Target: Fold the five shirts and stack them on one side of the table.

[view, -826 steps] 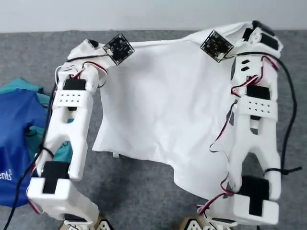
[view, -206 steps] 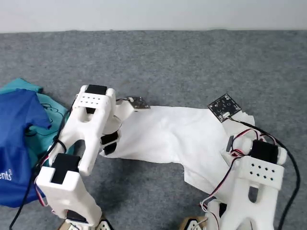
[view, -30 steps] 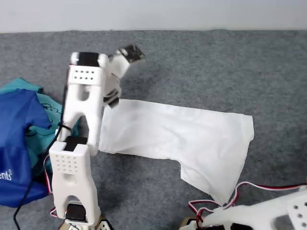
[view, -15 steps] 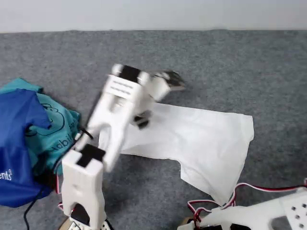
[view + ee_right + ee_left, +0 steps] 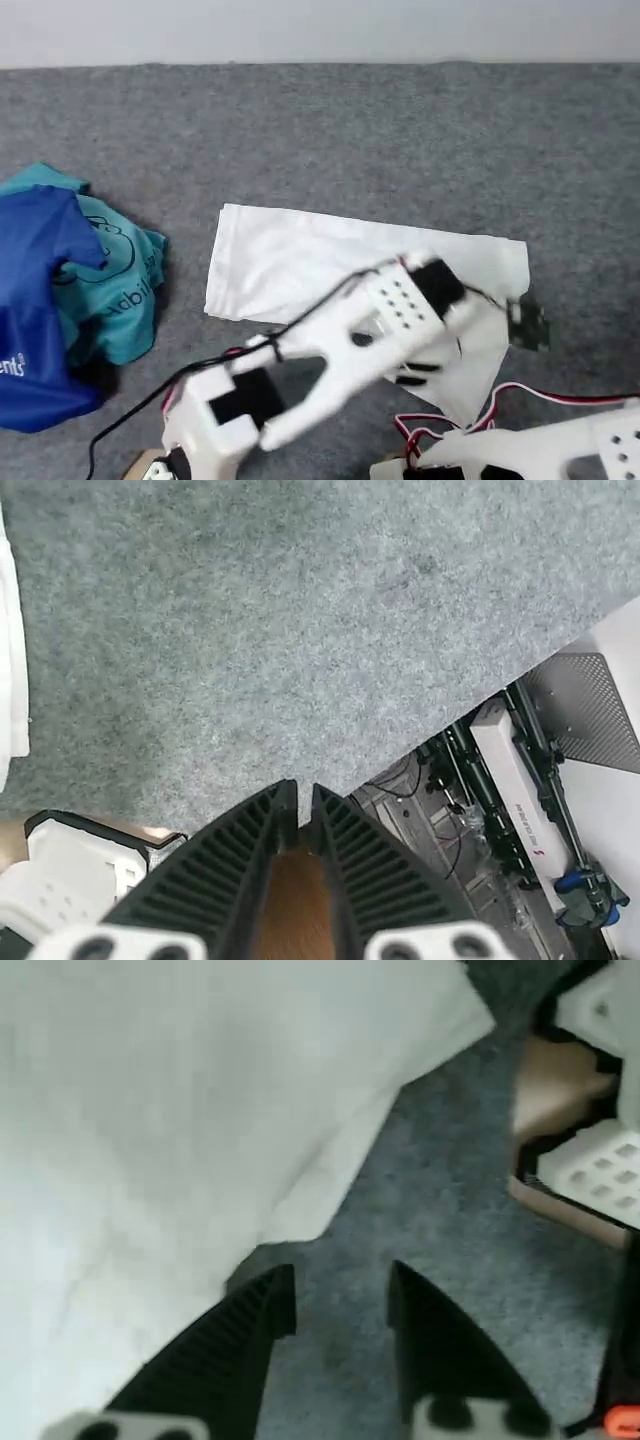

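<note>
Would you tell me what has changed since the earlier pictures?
Both arms folded the white shirt toward themselves and let go. The left arm swung right across it, pincer open at its near corner; the right arm drew back. The blue shirt and teal shirt stayed.

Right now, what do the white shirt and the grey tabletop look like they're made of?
White shirt: thin soft fabric, possibly cotton, matte; it creases and lies limp. Table: grey felt or short-pile carpet covering; fuzzy, speckled surface.
</note>
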Tool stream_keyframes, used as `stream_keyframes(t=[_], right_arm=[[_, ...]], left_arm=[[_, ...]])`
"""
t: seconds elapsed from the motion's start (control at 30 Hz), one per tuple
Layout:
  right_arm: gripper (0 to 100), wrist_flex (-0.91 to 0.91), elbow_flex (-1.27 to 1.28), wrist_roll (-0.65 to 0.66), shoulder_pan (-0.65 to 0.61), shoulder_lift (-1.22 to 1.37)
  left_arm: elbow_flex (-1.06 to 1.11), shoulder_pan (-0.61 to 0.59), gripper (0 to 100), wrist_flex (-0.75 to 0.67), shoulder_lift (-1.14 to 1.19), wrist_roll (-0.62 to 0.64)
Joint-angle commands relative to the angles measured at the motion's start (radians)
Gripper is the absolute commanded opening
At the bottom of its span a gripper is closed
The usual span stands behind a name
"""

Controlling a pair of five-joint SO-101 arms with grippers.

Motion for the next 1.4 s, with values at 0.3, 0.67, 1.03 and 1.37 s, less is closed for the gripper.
stream_keyframes(t=[0.3,0.67,1.03,1.37], right_arm=[[3.9,0.033,-0.012,0.009,0.070,-0.019],[3.9,0.031,-0.051,0.009,0.061,-0.019],[3.9,0.031,-0.103,0.003,-0.005,-0.019],[3.9,0.031,-0.103,0.003,-0.005,-0.018]], left_arm=[[-0.325,0.054,21,-0.031,0.322,0.000],[-0.536,0.046,21,0.028,0.488,-0.040],[-0.572,0.051,7,0.026,0.575,-0.040],[-0.680,0.032,2,0.028,0.509,-0.035]])
